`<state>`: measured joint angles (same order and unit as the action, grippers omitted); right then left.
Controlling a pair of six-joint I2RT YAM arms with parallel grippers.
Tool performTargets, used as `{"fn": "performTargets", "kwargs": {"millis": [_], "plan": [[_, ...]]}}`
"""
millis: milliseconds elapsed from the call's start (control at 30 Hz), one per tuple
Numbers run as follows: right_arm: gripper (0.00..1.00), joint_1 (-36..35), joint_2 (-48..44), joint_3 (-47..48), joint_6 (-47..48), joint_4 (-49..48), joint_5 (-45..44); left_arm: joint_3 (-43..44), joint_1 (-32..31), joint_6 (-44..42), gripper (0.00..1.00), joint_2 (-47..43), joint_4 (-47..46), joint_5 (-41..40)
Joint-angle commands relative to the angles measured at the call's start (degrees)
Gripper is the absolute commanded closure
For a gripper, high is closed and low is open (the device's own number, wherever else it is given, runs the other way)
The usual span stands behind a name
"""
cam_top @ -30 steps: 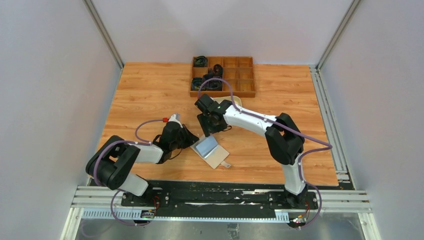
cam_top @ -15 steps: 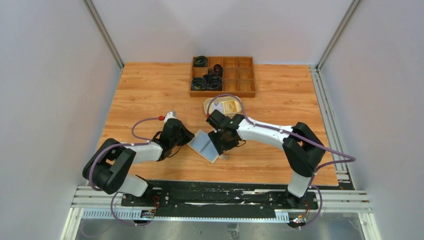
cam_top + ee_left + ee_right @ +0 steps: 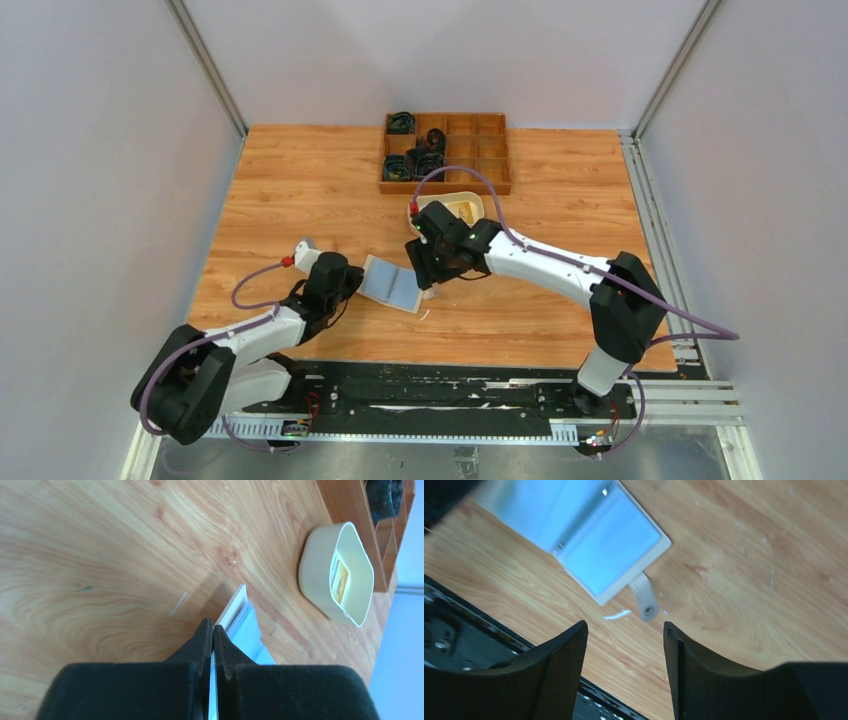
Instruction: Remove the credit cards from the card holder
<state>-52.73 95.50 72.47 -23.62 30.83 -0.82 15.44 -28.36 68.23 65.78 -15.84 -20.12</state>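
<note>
While the left gripper (image 3: 212,631) clamps its jaws on the card holder (image 3: 390,284), the right gripper (image 3: 625,629) hangs above, jaws apart.

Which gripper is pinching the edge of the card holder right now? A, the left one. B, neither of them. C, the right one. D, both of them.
A: in the left wrist view the left gripper is pinched shut on the thin edge of the card holder, while the right gripper hangs open above the table with nothing between its fingers.
</note>
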Motion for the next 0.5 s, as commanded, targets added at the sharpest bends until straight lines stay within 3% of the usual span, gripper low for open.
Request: {"fn": "performTargets", "kwargs": {"millis": [0,267,467], "plan": [[0.39,-0.4,1.5,4.2,-4.0,-6.3,3.7,-1.2,0.1,7.9,1.00,-3.4,4.9,-7.5],[0.40,-0.5,9.8,11.1,-8.1,-11.5,11.7,-4.1,0.1,15.2,1.00,-3.3,6.6,-8.9],[0.41,-0.6,15.4,17.7,-13.3,-8.5,11.1,-5.4,0.0,16.9,1.00,-3.3,6.6,-10.6]]}}
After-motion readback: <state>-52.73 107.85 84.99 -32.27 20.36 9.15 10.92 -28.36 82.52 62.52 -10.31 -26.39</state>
